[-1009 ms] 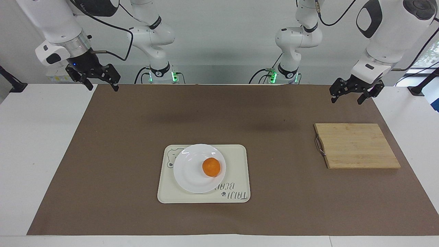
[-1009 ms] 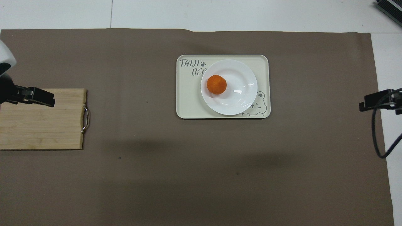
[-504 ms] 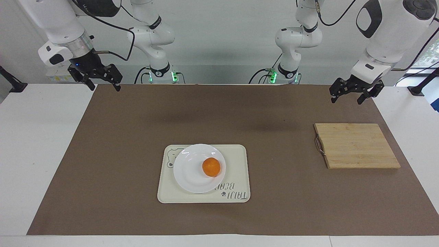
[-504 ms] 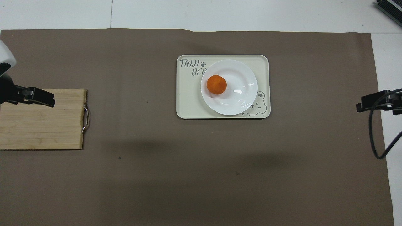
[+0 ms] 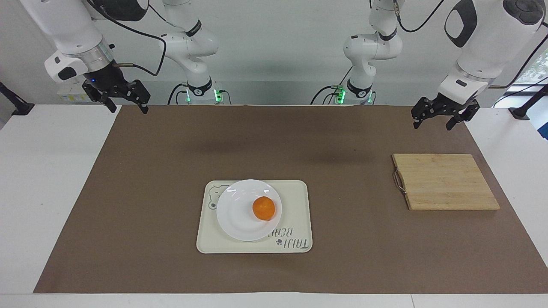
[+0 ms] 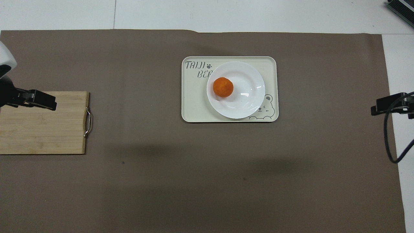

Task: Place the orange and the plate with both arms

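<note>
My orange (image 5: 263, 208) sits on the white plate (image 5: 239, 218), toward the plate's edge on my left arm's side, and the plate rests on the bear-print tray (image 5: 295, 201) mid-mat. Both of my grippers hang empty with fingers apart: the left gripper (image 5: 441, 115) up over the mat's edge by the bamboo cutting board (image 5: 445, 182), the right gripper (image 5: 124, 100) over the mat's edge at its own end. Plate and orange are round, so there's no long axis to line up with. The tray lies between my arms, well clear of both; I'd judge my right gripper slightly closer.
</note>
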`<state>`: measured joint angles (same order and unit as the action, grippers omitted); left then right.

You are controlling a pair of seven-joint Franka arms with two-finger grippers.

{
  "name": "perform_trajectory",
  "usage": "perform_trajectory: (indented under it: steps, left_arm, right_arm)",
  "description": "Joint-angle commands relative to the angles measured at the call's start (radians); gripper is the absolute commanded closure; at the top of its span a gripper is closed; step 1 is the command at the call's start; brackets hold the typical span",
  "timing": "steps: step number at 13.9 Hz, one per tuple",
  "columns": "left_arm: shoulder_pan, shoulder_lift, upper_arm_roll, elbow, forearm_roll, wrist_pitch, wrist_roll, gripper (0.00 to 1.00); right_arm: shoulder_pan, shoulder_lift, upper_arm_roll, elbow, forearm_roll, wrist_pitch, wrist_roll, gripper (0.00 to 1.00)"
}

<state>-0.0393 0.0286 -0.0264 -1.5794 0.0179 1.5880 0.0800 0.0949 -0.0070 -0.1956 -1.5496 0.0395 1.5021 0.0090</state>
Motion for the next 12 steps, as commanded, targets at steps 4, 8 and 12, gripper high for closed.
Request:
perform_trajectory:
  steps: [4,8,12]
  left_arm:
    - [0.013,0.002,-0.006,0.01,-0.013,-0.019,0.017,0.0]
    - [0.013,0.002,-0.006,0.01,-0.013,-0.019,0.017,0.0]
    - [0.013,0.002,-0.006,0.01,-0.013,-0.019,0.017,0.0]
  right_arm:
    - [-0.08,-0.031,0.113,-0.037,-0.027,0.02,0.019,0.0]
    - [-0.077,-0.031,0.107,-0.038,-0.029,0.02,0.019,0.0]
    - [-0.073,-0.034,0.107,-0.04,-0.036,0.023,0.012,0.0]
